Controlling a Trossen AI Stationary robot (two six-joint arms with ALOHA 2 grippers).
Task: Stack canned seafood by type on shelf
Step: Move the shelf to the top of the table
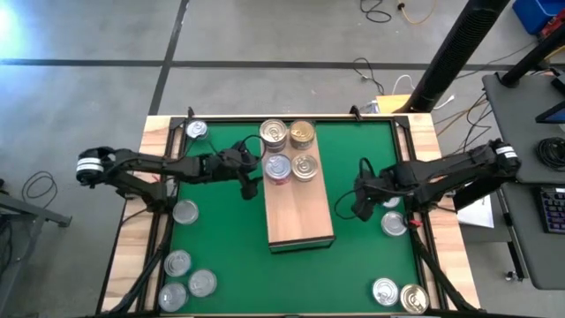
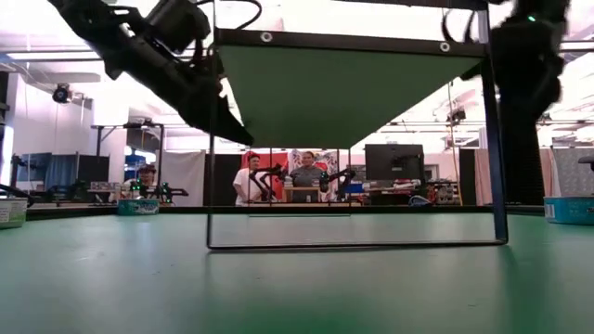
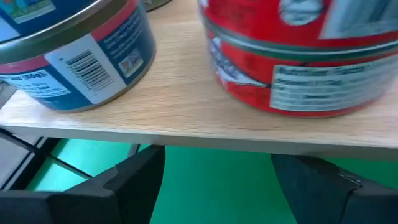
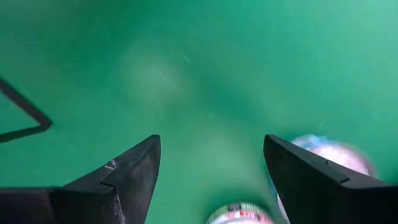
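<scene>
The shelf lies lengthwise in the middle of the green worktop, and it serves as the landmark here. Stacked tins stand in a two-by-two block at its far end: a silver-topped tin and a gold-topped tin at the far edge, with a blue-and-red tin and a second gold-topped tin just nearer. The left hand sits just beside the shelf's left edge, level with the blue-and-red tin; its fingers stand apart with nothing between them, and the left wrist view looks across the shelf edge at stacked blue-labelled and red-labelled tins. The right hand hangs by two loose tins well to the right of the shelf, fingers apart and empty. Loose tins lie around the shelf: one near the worktop's far left corner, one to the shelf's left, three at the near left corner, two to the right near the right hand, and two at the near right corner.
</scene>
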